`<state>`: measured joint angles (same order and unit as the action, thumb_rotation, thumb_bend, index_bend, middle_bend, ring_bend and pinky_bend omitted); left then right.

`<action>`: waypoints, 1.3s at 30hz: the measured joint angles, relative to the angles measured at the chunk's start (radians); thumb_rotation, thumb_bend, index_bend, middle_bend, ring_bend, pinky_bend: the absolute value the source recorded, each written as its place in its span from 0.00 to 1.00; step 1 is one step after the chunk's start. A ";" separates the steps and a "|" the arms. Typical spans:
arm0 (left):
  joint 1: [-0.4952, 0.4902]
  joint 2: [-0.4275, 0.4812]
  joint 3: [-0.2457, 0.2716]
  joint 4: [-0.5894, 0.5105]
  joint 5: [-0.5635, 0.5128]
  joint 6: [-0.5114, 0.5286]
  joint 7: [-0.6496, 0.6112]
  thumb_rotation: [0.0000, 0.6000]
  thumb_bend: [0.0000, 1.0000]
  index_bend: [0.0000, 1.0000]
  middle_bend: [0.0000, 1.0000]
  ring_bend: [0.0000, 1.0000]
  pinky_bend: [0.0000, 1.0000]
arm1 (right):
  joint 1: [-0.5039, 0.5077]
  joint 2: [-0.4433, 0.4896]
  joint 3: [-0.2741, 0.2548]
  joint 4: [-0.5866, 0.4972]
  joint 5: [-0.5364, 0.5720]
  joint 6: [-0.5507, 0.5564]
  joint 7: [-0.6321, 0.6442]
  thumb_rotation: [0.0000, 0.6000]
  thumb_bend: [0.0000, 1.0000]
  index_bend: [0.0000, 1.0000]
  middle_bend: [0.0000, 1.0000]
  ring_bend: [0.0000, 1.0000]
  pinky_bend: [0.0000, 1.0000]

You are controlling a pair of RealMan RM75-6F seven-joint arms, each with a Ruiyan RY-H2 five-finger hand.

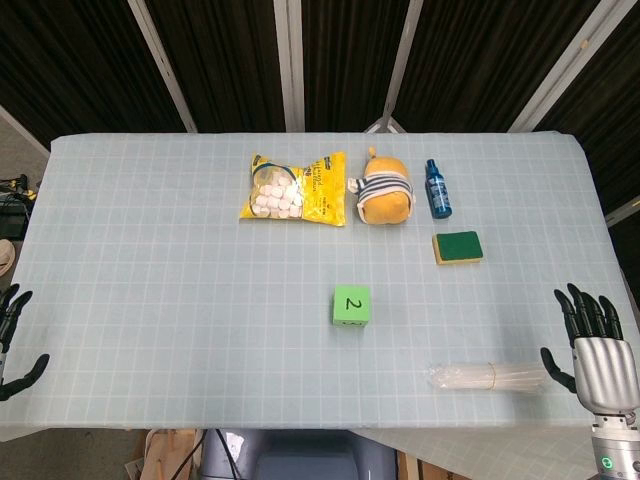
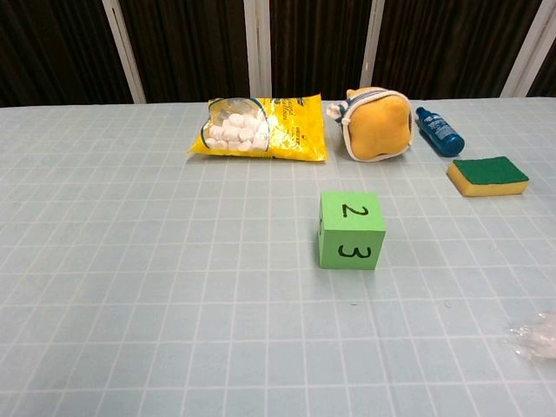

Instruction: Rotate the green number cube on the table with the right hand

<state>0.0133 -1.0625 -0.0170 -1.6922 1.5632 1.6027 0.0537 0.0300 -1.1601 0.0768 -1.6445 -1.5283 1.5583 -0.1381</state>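
The right hand hovers empty, fingers spread, at the bench's near right corner, well apart from the untouched green cube.

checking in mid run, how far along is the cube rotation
Nothing looks done yet. The green number cube sits alone mid-table, 2 on top and 3 facing the chest camera, with nothing touching it. In hand: nothing; the right hand hangs open at the table's near right edge beside a clear plastic bundle, far from the cube. The left hand is off the left edge. Left: reach, grasp and turn the cube.
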 measured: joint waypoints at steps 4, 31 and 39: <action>0.000 0.004 -0.002 -0.004 0.000 0.002 -0.011 1.00 0.36 0.02 0.00 0.00 0.00 | 0.006 0.004 -0.008 0.002 0.000 -0.023 -0.002 1.00 0.34 0.08 0.06 0.10 0.06; -0.004 0.003 -0.009 0.003 -0.014 -0.005 -0.031 1.00 0.36 0.02 0.00 0.00 0.00 | 0.358 0.203 0.062 -0.283 0.382 -0.599 -0.281 1.00 0.64 0.30 0.88 0.89 0.74; -0.007 0.011 -0.015 0.002 -0.030 -0.014 -0.044 1.00 0.36 0.02 0.00 0.00 0.00 | 0.527 0.139 0.067 -0.335 0.651 -0.648 -0.493 1.00 0.64 0.30 0.88 0.89 0.74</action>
<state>0.0063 -1.0514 -0.0317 -1.6904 1.5327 1.5890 0.0096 0.5572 -1.0213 0.1438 -1.9795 -0.8774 0.9102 -0.6312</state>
